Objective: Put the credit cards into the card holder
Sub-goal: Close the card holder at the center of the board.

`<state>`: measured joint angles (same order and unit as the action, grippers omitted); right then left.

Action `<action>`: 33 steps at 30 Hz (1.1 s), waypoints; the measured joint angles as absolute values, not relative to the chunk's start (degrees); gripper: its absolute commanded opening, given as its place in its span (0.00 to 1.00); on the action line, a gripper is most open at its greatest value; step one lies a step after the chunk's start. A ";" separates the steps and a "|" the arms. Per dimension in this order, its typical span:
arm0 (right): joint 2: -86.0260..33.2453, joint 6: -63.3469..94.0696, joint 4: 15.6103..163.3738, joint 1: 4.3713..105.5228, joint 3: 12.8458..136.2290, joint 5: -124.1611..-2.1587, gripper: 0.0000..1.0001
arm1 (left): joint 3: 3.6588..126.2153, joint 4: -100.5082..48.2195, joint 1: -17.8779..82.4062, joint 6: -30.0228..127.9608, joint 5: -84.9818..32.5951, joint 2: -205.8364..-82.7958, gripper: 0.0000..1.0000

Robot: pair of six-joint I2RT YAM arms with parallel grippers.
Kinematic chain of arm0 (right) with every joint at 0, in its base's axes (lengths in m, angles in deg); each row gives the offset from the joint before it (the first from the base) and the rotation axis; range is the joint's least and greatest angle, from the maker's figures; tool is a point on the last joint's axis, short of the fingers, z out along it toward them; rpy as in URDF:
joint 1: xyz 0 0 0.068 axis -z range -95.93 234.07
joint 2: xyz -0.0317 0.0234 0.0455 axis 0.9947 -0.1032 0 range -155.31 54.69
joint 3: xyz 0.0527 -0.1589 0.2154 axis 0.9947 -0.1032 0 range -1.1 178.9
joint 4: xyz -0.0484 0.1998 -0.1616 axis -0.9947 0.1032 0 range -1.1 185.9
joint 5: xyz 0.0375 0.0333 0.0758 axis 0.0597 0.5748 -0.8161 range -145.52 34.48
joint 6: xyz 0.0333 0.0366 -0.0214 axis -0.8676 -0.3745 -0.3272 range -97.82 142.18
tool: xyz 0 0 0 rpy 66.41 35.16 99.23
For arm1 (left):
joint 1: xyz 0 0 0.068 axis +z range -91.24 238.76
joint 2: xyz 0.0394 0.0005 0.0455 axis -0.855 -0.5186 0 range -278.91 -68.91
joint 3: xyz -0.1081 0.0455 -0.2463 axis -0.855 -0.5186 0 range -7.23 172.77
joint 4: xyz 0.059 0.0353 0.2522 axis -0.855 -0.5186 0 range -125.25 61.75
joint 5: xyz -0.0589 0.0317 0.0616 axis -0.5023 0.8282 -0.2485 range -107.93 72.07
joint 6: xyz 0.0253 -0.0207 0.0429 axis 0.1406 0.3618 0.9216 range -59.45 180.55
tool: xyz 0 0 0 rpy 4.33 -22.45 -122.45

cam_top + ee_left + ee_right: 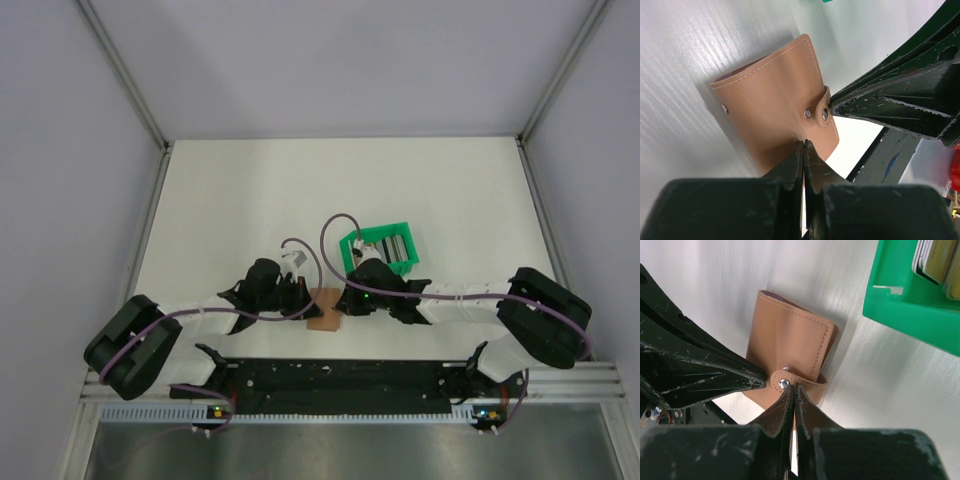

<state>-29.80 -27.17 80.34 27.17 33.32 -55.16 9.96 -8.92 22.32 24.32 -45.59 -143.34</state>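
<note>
The card holder (324,312) lies snapped shut on the desk (230,200), between the two arms. The left gripper (803,145) is clenched on nothing, its tip at the holder's near edge. The right gripper (792,390), likewise clenched and empty, points at the snap strap (790,382), possibly touching it. The credit cards (935,260) stand in the green tray (910,310) nearby. To open the holder cleanly, pin its body with one tip and lever the strap upward from beneath, not sideways, or the holder slides.

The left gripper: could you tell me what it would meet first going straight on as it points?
The left gripper would meet the card holder first: its shut tips aim at the tan face beside the snap strap, possibly already touching.
</note>
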 measured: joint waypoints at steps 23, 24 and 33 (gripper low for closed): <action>-32.01 -27.38 79.40 26.82 34.32 -55.18 0.00 | 9.96 -8.83 22.32 24.32 -45.66 -143.45 0.00; -32.07 -27.38 79.25 26.82 34.32 -55.18 0.00 | 9.96 -8.81 22.32 24.32 -45.66 -143.45 0.00; -32.88 -27.34 79.44 26.82 35.37 -54.96 0.00 | 9.96 -8.81 22.32 24.32 -45.64 -143.45 0.00</action>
